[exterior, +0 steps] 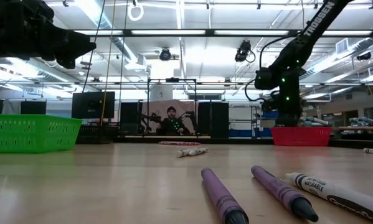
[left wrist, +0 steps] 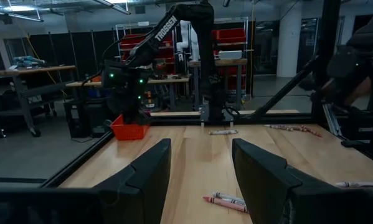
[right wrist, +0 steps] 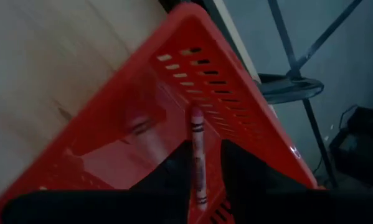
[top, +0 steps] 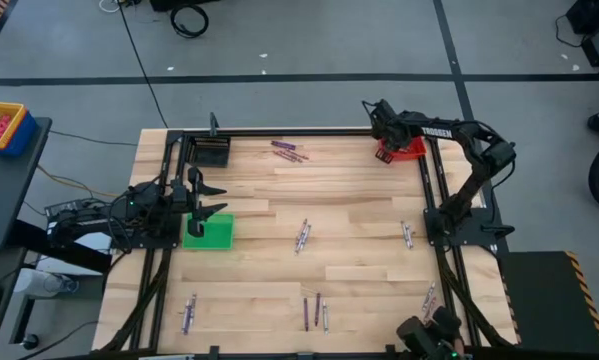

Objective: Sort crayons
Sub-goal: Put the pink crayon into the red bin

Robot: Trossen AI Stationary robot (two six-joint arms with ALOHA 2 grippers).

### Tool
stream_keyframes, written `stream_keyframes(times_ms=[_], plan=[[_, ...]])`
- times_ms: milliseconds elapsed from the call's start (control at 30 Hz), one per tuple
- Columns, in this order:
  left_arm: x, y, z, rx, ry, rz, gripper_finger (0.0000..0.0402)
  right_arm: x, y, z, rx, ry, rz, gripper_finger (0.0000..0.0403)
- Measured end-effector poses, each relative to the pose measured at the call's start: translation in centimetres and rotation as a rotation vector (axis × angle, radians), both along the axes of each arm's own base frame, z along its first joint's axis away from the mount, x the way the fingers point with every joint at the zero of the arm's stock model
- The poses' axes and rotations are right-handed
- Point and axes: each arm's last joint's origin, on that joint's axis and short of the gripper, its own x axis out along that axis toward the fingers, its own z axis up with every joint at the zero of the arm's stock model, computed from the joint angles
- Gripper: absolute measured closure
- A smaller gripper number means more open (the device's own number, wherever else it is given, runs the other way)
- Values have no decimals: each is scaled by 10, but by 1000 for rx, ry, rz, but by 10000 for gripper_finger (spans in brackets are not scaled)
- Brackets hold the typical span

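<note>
A red crayon (right wrist: 197, 158) is seen in the red bin, below the right hand's (right wrist: 195, 180) narrowly parted fingers. The left hand (top: 204, 198) is held part open above the green bin (top: 211, 235).

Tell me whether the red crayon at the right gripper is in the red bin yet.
Yes, it is inside: the red crayon lies in the red bin, below the right gripper fingers.

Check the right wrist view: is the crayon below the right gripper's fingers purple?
No, the crayon below the right gripper fingers is pinkish-red, lying in the red bin.
</note>
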Motion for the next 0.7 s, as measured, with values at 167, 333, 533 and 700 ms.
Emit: stream_keyframes(times_ms=[167,333,533,700], plan=[[0,0,0,0,0,0,218,9,12,17,35,65,-24,285],[0,0,0,0,0,0,218,28,64,61,63,5,-2,284],[0,0,0,0,0,0,218,39,161,109,121,-320,69,285],[0,0,0,0,0,0,218,36,238,130,331,-666,36,285]])
